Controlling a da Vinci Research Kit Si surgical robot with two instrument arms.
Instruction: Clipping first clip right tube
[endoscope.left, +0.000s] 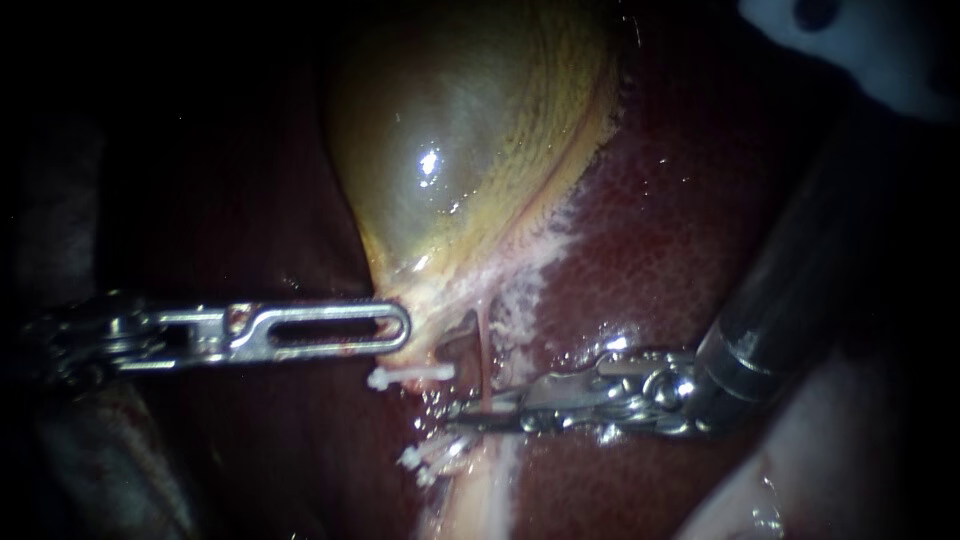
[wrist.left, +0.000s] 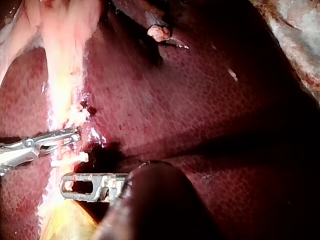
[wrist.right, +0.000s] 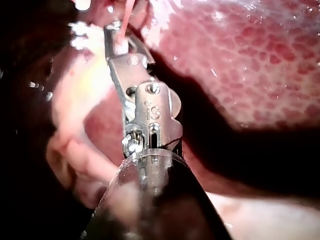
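The yellow-green gallbladder (endoscope.left: 460, 130) lies on the dark red liver (endoscope.left: 680, 230). My left instrument (endoscope.left: 398, 330) comes in level from the left, its slotted jaws shut on the gallbladder's narrow neck; it also shows in the left wrist view (wrist.left: 67, 186). Below the neck a thin pink tube, the right tube (endoscope.left: 483, 350), runs downward. My right instrument (endoscope.left: 475, 417) reaches in from the right and its slim jaws are shut across this tube, as its own view (wrist.right: 119, 32) and the left wrist view (wrist.left: 70, 136) confirm.
Three white clips (endoscope.left: 410, 376) (endoscope.left: 432, 455) sit on pale tissue left of the right tube, one just under the left jaws and two lower. A pale object (endoscope.left: 860, 40) shows at the upper right. A small pale lump (wrist.left: 159, 33) lies on the liver.
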